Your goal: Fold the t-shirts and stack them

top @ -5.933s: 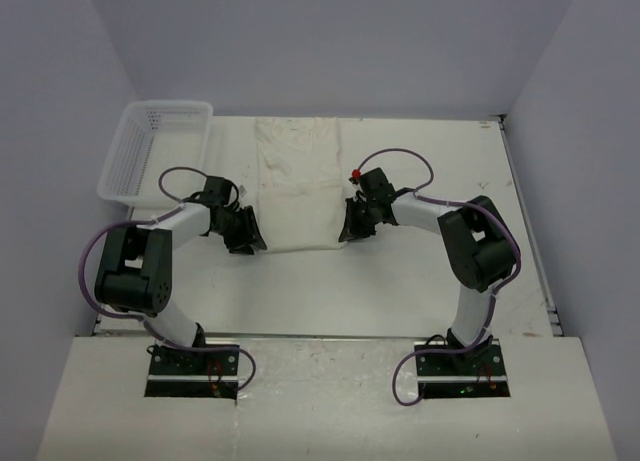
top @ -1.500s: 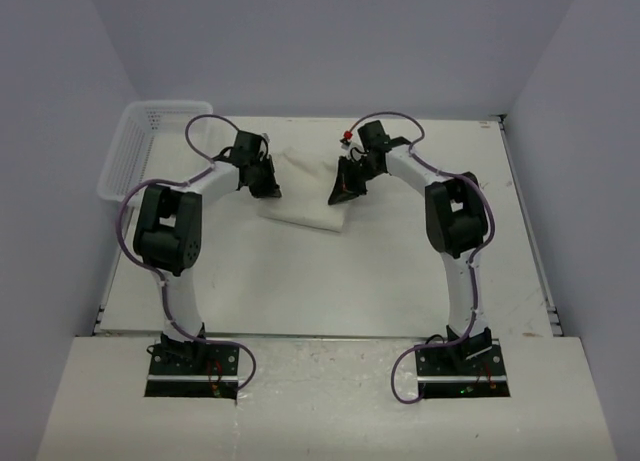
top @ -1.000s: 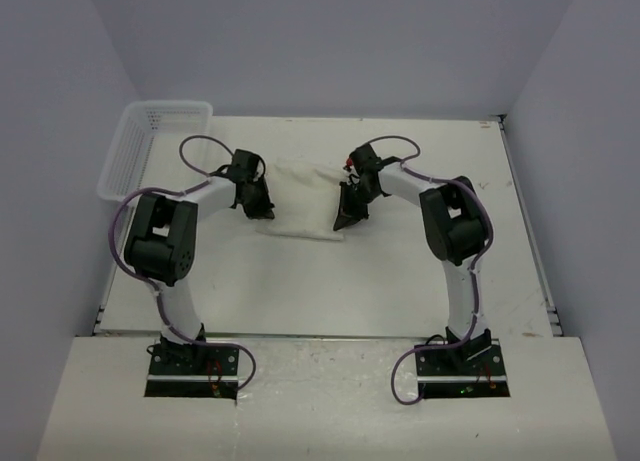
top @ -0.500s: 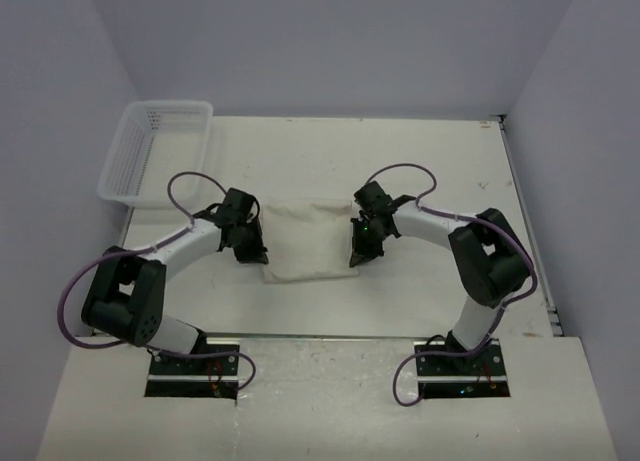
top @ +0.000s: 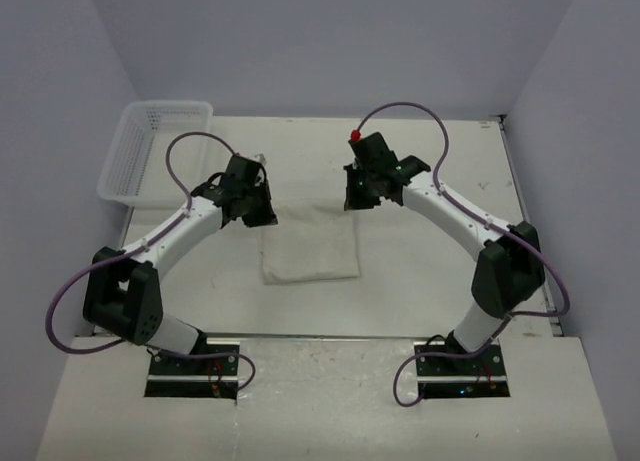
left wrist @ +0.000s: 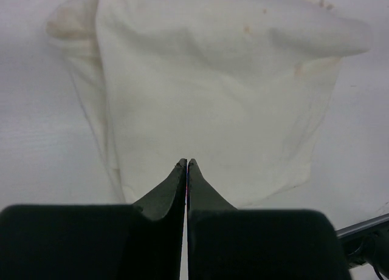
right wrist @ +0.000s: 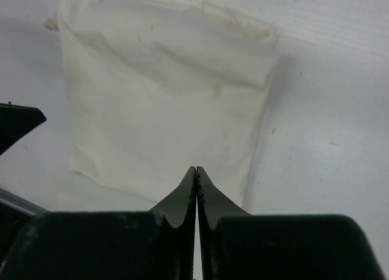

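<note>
A white t-shirt (top: 310,246) lies folded into a flat rectangle in the middle of the table. My left gripper (top: 264,215) hovers over its far left corner, and my right gripper (top: 351,200) hovers just beyond its far right corner. In the left wrist view the t-shirt (left wrist: 213,92) spreads out below the left gripper (left wrist: 186,162), whose jaws are pressed together with nothing between them. The right wrist view shows the same t-shirt (right wrist: 164,104) under the right gripper (right wrist: 196,169), also shut and holding nothing.
A white plastic basket (top: 150,146) stands at the far left corner of the table. Purple walls close in the table at the back and both sides. The left gripper's dark tip (right wrist: 18,122) shows at the left edge of the right wrist view.
Both grippers dragged the folded t-shirt toward the near edge, then left it. They have since risen and swung back to its far corners. The t-shirt now lies nearer than a second ago.
</note>
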Controlling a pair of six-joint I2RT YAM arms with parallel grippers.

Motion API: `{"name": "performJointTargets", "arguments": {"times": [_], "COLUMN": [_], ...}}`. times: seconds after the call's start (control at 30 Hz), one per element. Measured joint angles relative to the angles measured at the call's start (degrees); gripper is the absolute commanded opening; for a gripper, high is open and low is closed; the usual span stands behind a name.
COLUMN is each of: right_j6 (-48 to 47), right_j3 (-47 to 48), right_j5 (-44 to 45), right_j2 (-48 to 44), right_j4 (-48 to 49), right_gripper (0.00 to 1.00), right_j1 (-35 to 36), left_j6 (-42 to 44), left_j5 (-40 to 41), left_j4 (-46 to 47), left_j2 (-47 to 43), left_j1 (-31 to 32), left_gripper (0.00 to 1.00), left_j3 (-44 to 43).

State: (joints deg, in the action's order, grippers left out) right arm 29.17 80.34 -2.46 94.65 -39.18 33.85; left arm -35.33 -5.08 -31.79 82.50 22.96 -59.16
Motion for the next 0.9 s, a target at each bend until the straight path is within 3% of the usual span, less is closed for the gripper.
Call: {"name": "performJointTargets", "arguments": {"times": [0.13,0.33,0.63,0.9], "right_j6": [-2.4,-4.1,-5.0,-5.6], "right_j3": [7.5,10.5,14.5,20.4], "right_j5": [-0.3,-1.8,-3.1,-4.0], "right_j2": [9.7,19.5,22.0,29.7], "right_j4": [0.1,-1.2,-2.4,-3.6], "right_gripper": [0.0,0.0,0.0,0.0], "right_j1": [-1.2,-3.0,-3.8,-5.1], "left_j6": [0.7,2.0,2.0,0.3], "left_j5": [-2.1,-5.4,-6.7,-5.2], "left_j4": [1.9,1.9,2.0,1.0], "left_j2": [7.7,8.4,3.6,0.0], "left_j1": [0.1,1.2,2.6,6.3], "left_gripper": [0.0,0.0,0.0,0.0], "left_j3": [-5.4,-5.2,3.7,10.9]}}
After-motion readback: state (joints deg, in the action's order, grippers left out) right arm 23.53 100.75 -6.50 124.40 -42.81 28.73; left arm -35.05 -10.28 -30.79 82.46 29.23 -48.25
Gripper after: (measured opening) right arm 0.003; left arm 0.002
